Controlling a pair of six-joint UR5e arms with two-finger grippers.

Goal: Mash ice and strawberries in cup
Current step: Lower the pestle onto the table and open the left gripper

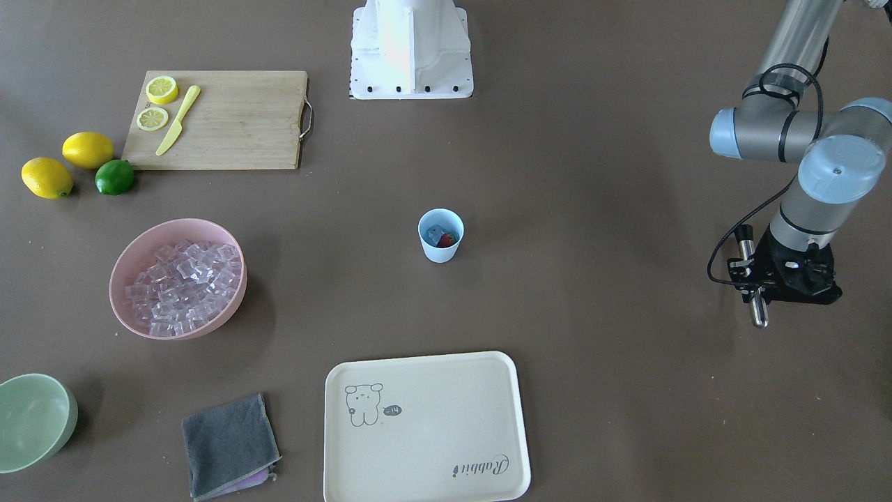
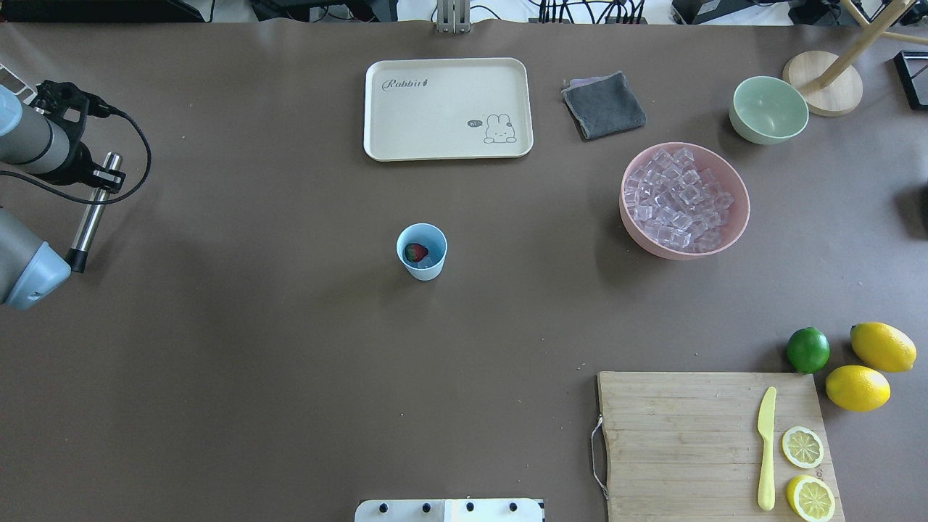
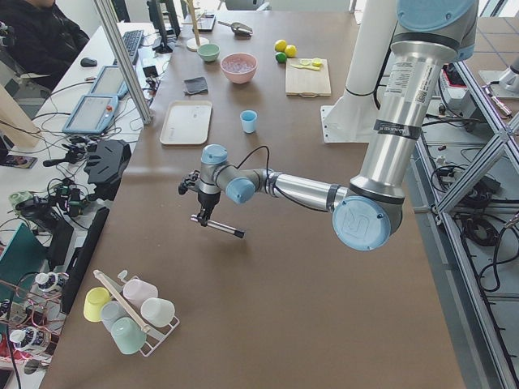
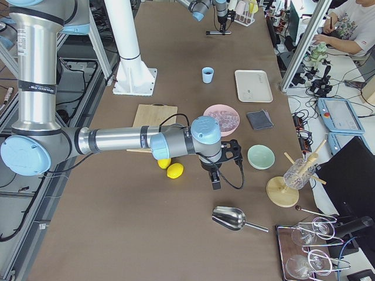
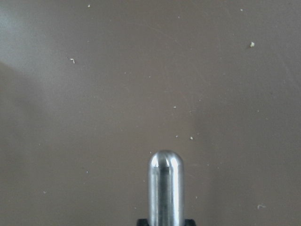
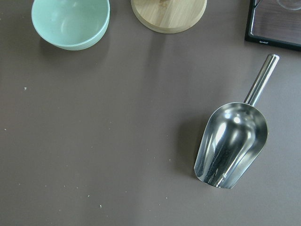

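Note:
The pale blue cup (image 1: 440, 237) (image 2: 422, 252) stands upright mid-table. Inside it lie a red strawberry (image 1: 448, 240) (image 2: 415, 252) and a clear ice cube (image 1: 435, 233). More ice (image 2: 678, 197) fills the pink bowl (image 2: 739, 217). My left gripper (image 2: 101, 179) (image 1: 756, 279) hovers far to the cup's side, near the table's end, shut on a steel rod (image 2: 90, 217) (image 5: 165, 188) with a rounded tip. My right gripper (image 4: 215, 178) shows only in the right side view, near the lemons, and I cannot tell whether it is open or shut.
A cream tray (image 2: 377, 109), grey cloth (image 2: 603, 105) and green bowl (image 2: 768, 109) line the far side. The cutting board (image 2: 689, 435) holds a yellow knife and lemon halves, with two lemons and a lime (image 2: 808, 349) beside it. A metal scoop (image 6: 233, 143) lies below the right wrist.

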